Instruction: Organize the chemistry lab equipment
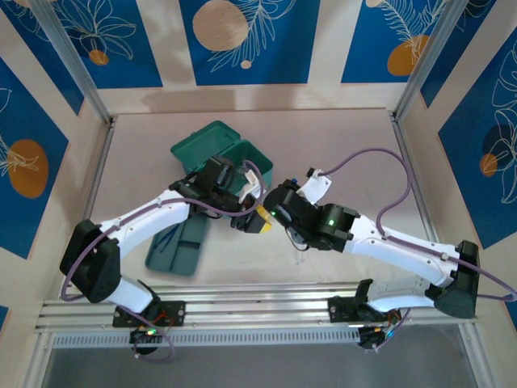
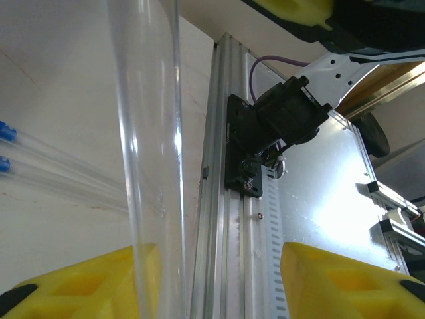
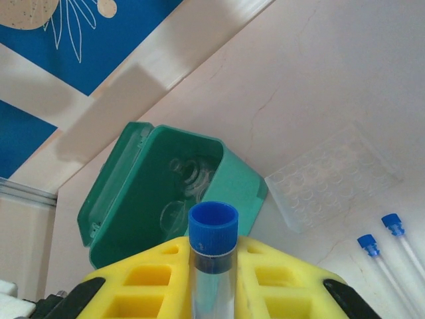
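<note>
My right gripper (image 3: 214,256) is shut on a thin clear tube with a blue cap (image 3: 214,229), which stands upright between its yellow fingers. The same tube (image 2: 149,166) runs between the jaws of my left gripper (image 2: 212,259), against the left finger (image 2: 80,282). A wide gap separates it from the other finger, so this gripper is open. Both grippers meet mid-table, left (image 1: 244,217) and right (image 1: 265,215). The teal case (image 3: 133,199) stands open with the glass beaker (image 3: 192,176) and tiny dish (image 3: 174,216) inside. Two more blue-capped tubes (image 3: 393,224) (image 3: 367,244) lie on the table.
A clear well plate (image 3: 332,176) lies right of the case. The dark-green divided tray (image 1: 178,246) sits under the left arm, with what look like blue tweezers (image 1: 166,237) in it. An aluminium rail (image 2: 229,219) runs along the near edge, and patterned walls enclose the table.
</note>
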Motion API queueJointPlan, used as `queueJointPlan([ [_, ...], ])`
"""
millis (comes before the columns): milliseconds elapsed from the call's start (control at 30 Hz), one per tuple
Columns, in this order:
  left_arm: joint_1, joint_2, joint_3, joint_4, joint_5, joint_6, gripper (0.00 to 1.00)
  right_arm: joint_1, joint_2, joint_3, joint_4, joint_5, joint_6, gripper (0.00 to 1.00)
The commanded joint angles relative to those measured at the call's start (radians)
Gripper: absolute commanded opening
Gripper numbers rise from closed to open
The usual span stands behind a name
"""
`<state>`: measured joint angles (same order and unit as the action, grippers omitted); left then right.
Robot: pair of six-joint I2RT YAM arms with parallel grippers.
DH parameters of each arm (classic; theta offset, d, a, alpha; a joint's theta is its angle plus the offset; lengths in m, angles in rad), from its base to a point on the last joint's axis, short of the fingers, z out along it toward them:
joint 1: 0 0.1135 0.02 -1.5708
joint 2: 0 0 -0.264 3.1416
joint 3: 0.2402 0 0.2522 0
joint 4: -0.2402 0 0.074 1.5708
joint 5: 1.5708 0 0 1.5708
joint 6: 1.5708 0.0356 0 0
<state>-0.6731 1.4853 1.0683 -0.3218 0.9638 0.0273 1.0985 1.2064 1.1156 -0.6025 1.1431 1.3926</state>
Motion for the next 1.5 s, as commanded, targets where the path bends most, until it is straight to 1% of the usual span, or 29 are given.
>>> queueJointPlan([
  [0, 0.006, -0.009, -0.001, -0.014, 0.011, 0.019, 0.51, -0.008, 0.008, 0.033, 0.048, 0.011, -0.005, 0.19],
  [233, 0.007, -0.016, -0.011, -0.007, -0.029, 0.022, 0.41, -0.008, -0.002, 0.025, 0.043, 0.002, -0.003, 0.19],
  [300, 0.006, -0.017, -0.017, 0.002, -0.044, 0.019, 0.36, -0.003, -0.008, 0.019, 0.030, 0.005, 0.013, 0.19],
  [367, 0.007, -0.017, -0.015, 0.001, -0.047, 0.022, 0.27, 0.003, -0.015, 0.011, 0.010, 0.012, 0.032, 0.19],
  [433, 0.006, -0.016, -0.013, 0.002, -0.042, 0.023, 0.21, 0.005, -0.020, 0.005, 0.001, 0.011, 0.046, 0.19],
  [600, 0.007, -0.014, -0.010, -0.002, -0.047, 0.038, 0.14, 0.014, -0.023, 0.001, -0.008, 0.004, 0.050, 0.19],
  [700, 0.006, -0.020, -0.004, -0.024, -0.075, 0.073, 0.07, 0.015, -0.034, -0.001, -0.025, -0.006, 0.058, 0.19],
  [800, 0.008, -0.023, -0.001, -0.045, -0.106, 0.114, 0.05, 0.002, -0.053, 0.001, -0.020, -0.043, 0.020, 0.22],
  [900, 0.010, -0.025, -0.002, -0.066, -0.123, 0.146, 0.05, -0.052, -0.081, 0.020, -0.051, -0.148, -0.020, 0.29],
  [1067, 0.024, -0.025, -0.002, -0.086, -0.153, 0.180, 0.06, -0.194, -0.164, 0.009, -0.048, -0.403, -0.143, 0.39],
  [1133, 0.027, -0.030, -0.004, -0.097, -0.168, 0.194, 0.06, -0.235, -0.192, 0.019, -0.082, -0.477, -0.186, 0.42],
  [1200, 0.030, -0.038, -0.005, -0.103, -0.175, 0.201, 0.07, -0.279, -0.213, 0.026, -0.115, -0.550, -0.223, 0.51],
  [1300, 0.036, -0.039, -0.005, -0.108, -0.175, 0.207, 0.07, -0.382, -0.235, 0.023, -0.126, -0.734, -0.295, 0.60],
  [1367, 0.035, -0.039, -0.005, -0.111, -0.176, 0.212, 0.07, -0.460, -0.230, 0.018, -0.122, -0.883, -0.347, 0.65],
  [1467, 0.037, -0.040, -0.003, -0.116, -0.171, 0.211, 0.07, -0.536, -0.202, 0.014, -0.126, -1.054, -0.408, 0.67],
])
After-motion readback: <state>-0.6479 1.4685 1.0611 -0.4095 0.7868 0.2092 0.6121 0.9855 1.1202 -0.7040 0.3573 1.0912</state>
